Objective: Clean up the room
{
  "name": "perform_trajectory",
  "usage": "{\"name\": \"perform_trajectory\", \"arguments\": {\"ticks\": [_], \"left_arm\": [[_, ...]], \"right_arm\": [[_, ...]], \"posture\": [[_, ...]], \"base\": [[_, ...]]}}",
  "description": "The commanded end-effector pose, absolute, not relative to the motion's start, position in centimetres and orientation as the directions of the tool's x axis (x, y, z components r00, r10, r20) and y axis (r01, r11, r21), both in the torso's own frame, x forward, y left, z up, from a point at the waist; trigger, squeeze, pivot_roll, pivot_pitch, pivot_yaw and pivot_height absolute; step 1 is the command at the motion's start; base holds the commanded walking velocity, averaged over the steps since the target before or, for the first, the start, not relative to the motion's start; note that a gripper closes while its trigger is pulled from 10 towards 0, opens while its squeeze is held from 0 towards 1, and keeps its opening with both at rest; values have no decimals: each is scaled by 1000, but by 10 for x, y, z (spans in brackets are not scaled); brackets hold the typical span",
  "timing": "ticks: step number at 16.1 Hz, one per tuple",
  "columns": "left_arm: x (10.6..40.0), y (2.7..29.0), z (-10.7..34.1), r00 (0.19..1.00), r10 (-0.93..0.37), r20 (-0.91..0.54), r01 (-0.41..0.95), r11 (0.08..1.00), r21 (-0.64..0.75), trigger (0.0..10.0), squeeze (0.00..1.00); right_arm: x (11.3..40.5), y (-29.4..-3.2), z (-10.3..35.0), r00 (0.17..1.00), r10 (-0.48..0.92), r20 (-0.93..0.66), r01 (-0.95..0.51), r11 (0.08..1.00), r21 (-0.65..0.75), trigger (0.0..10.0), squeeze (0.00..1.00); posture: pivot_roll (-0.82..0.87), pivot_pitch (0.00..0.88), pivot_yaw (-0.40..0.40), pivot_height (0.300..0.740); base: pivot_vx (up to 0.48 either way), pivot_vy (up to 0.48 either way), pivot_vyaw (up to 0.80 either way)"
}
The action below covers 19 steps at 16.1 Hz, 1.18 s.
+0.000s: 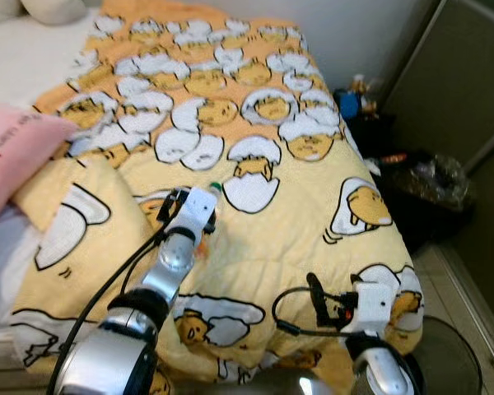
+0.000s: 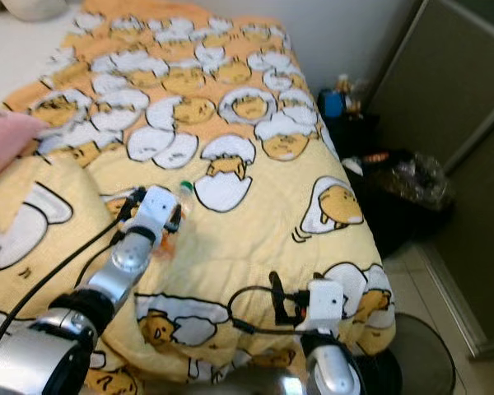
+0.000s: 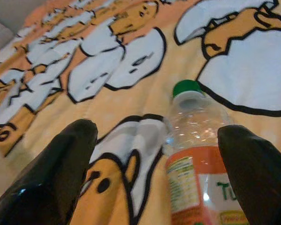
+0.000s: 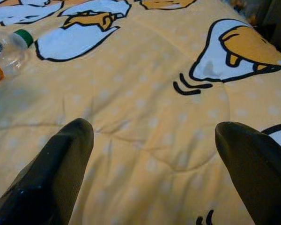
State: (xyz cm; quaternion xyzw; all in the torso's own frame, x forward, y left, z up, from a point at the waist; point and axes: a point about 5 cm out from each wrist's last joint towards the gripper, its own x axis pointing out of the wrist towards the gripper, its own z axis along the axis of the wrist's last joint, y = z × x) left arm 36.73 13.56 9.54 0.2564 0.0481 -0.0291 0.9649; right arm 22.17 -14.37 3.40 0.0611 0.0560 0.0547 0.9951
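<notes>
A clear plastic bottle [image 3: 196, 154] with a green cap [image 1: 216, 186] and an orange label lies on the yellow egg-print blanket [image 1: 296, 222] in the middle of the bed. My left gripper [image 3: 164, 131] is open just over the blanket, its two black fingers on either side of the bottle; the bottle lies close to one finger [image 3: 253, 168], and contact cannot be told. My right gripper [image 4: 154, 129] hangs open above bare blanket near the bed's front right corner, with nothing between its fingers. The bottle [image 4: 7, 49] is well off to its left.
A pink cloth [image 1: 8, 156] lies over the folded blanket edge at left. White pillows [image 1: 49, 10] sit at the head of the bed. To the right of the bed, dark bags and clutter [image 1: 428, 185] fill the floor beside a grey panel [image 1: 461, 74].
</notes>
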Motion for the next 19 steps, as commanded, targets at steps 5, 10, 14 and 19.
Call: {"name": "perform_trajectory", "arguments": {"ticks": [5,10,14,19], "left_arm": [[357,131,68,950,-46,-308,198,852,484,10000,0],[356,138,63,936,-11,-352,198,842,501,10000,0],[354,134,60,928,-14,-373,211,844,494,0,0],[350,135,55,930,-25,-367,184,895,406,0,0]], "right_arm": [[202,-144,34,980,120,-158,-101,988,118,10000,0],[196,-146,36,979,100,-179,-79,990,120,10000,0],[196,-147,39,978,100,-181,-79,990,119,10000,0],[200,-150,36,975,88,-205,-61,989,135,10000,0]], "posture": [[-96,266,-65,740],[-115,280,-62,740],[-122,278,-66,740],[-107,270,-67,740]], "base": [[0,0,0],[0,0,0],[0,0,0],[0,0,0]]}}
